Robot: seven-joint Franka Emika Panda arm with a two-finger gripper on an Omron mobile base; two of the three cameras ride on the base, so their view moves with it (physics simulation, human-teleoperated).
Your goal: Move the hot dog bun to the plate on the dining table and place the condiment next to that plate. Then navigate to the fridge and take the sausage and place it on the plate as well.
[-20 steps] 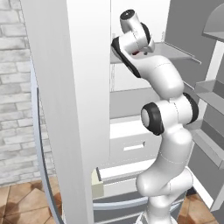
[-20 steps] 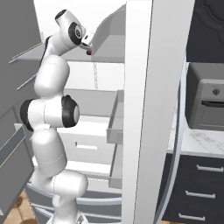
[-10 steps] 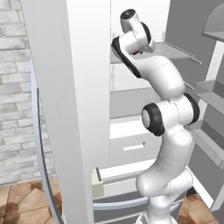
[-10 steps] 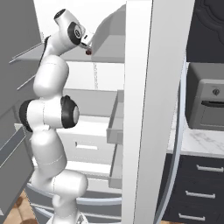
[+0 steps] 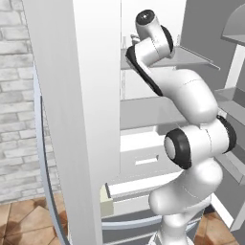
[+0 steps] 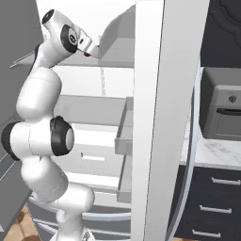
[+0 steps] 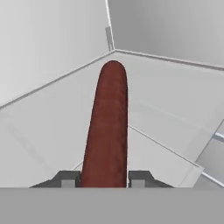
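Sausage (image 7: 106,127) clamped between the two fingertips of the tool (image 7: 105,178), running straight out ahead of it, rounded far end aimed at the back corner of the fridge (image 7: 52,52) interior. Tool (image 6: 92,50) raised high inside the open fridge (image 6: 160,117), just above an upper shelf (image 6: 117,59), a dab of dark red at its tip. Fridge door (image 5: 81,105) hard by on the left, drawers (image 5: 141,160) well below. Black appliance (image 6: 221,110) on the marble worktop (image 6: 212,153) off to the right, outside the fridge.

Matt red-brown sausage (image 7: 107,131); fridge (image 7: 52,52) interior smooth, seemingly plastic.
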